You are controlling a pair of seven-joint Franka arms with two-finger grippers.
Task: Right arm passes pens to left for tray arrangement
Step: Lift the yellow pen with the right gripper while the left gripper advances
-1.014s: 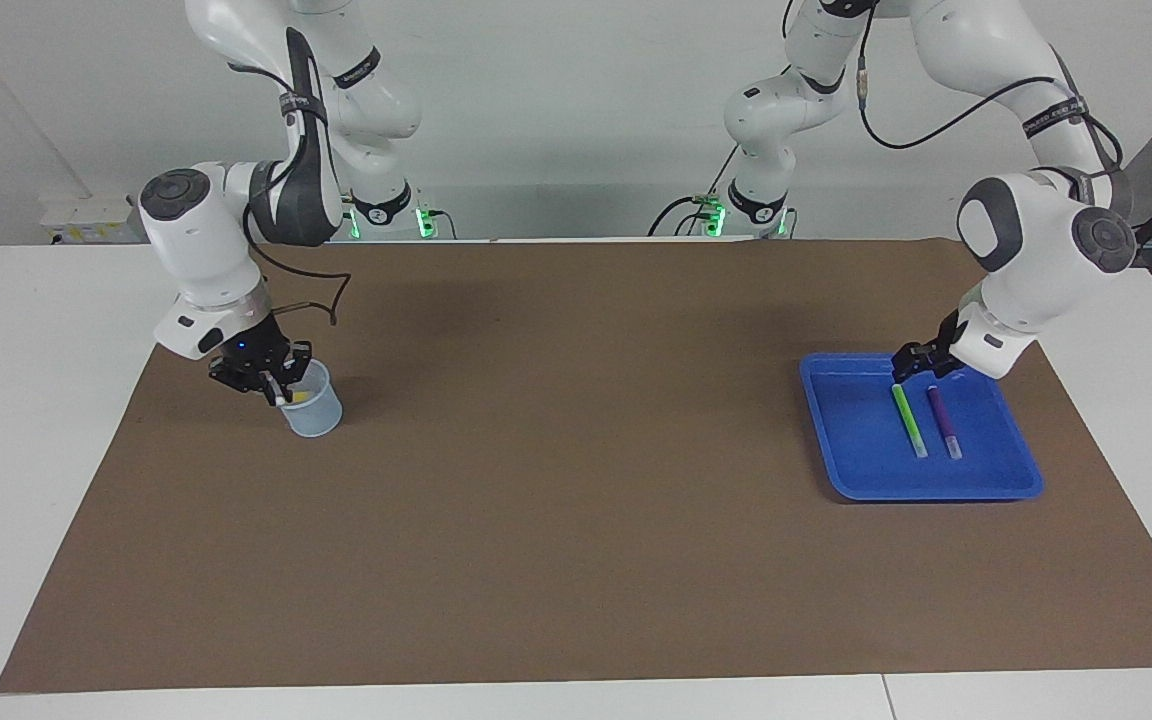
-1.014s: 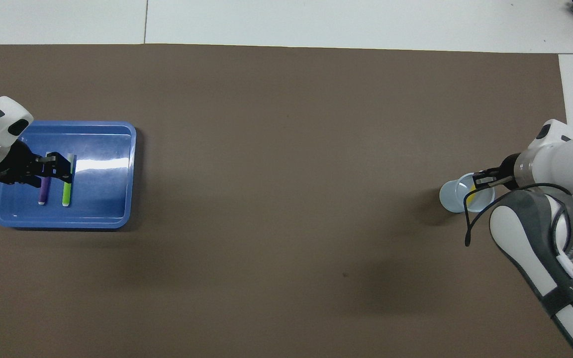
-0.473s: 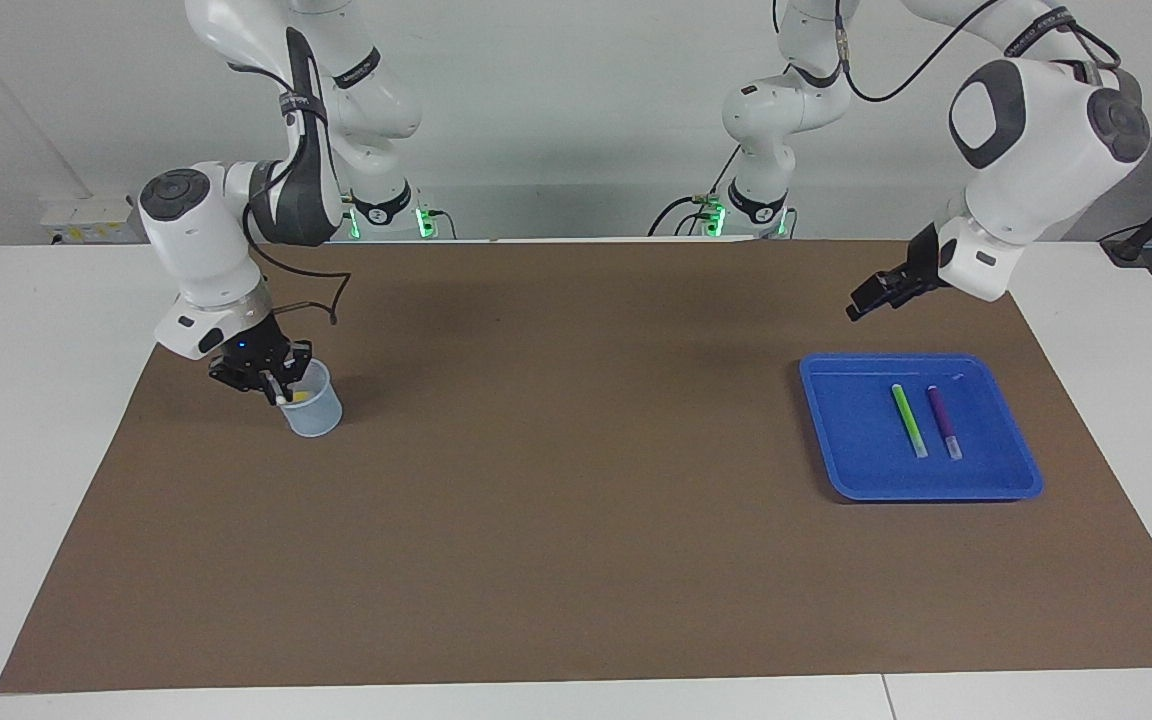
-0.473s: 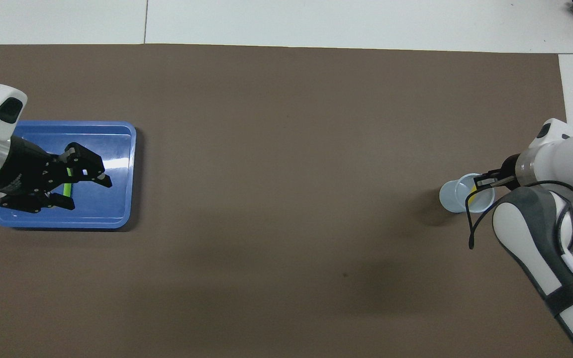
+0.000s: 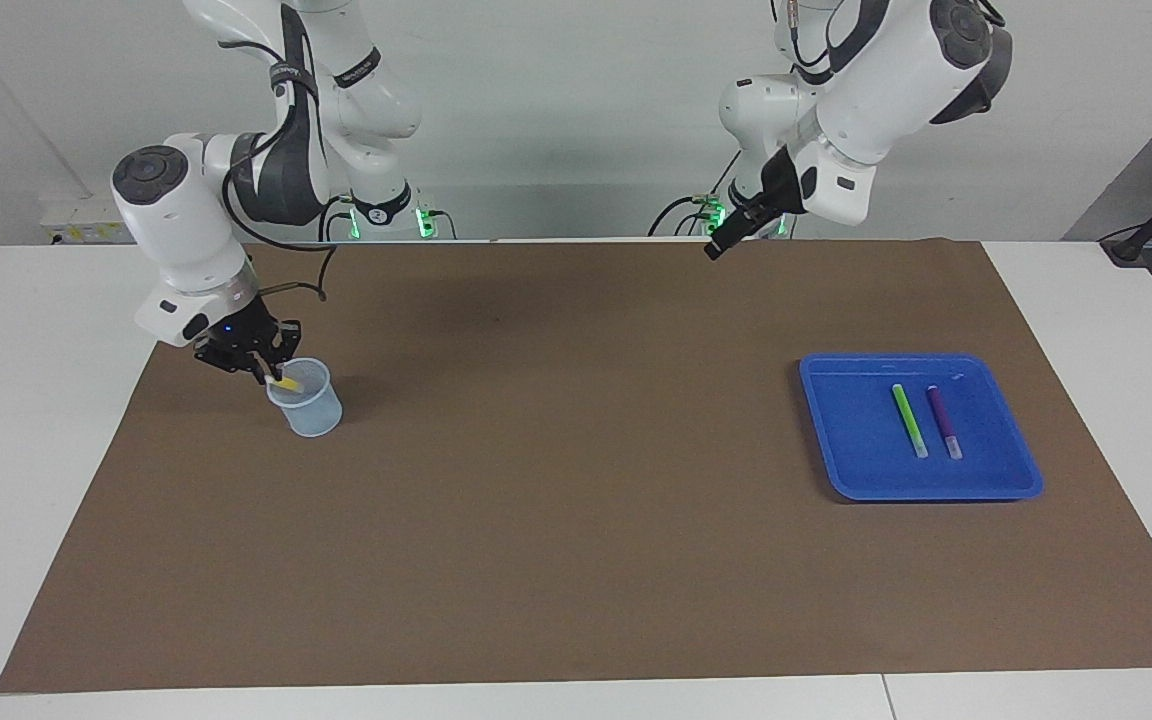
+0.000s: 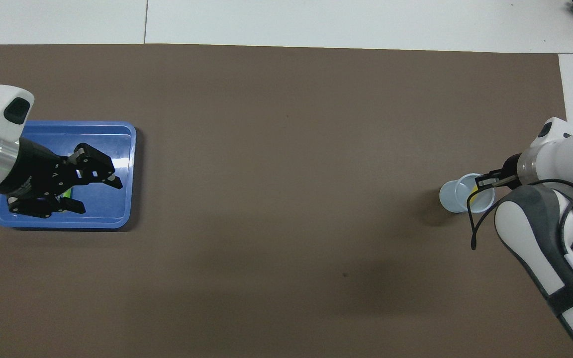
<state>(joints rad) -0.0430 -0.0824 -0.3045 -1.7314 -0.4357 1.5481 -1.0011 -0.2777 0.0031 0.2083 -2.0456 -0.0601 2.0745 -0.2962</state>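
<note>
The right gripper (image 5: 271,374) had its jaws clamped on the yellow pen (image 5: 287,383) at the mouth of the pale cup (image 5: 308,404), toward the right arm's end of the desk (image 5: 576,560). The left gripper (image 6: 98,191) hung high in the air, jaws spread and empty. In the blue tray (image 5: 996,486), at the left arm's end, the green pen (image 5: 908,420) and purple pen (image 5: 944,422) lay side by side, apart.

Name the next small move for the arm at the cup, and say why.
Probably lift: the right gripper is shut on the yellow pen, still in the cup. Green pen and purple pen already lie in the tray; the left gripper hangs open, raised.
</note>
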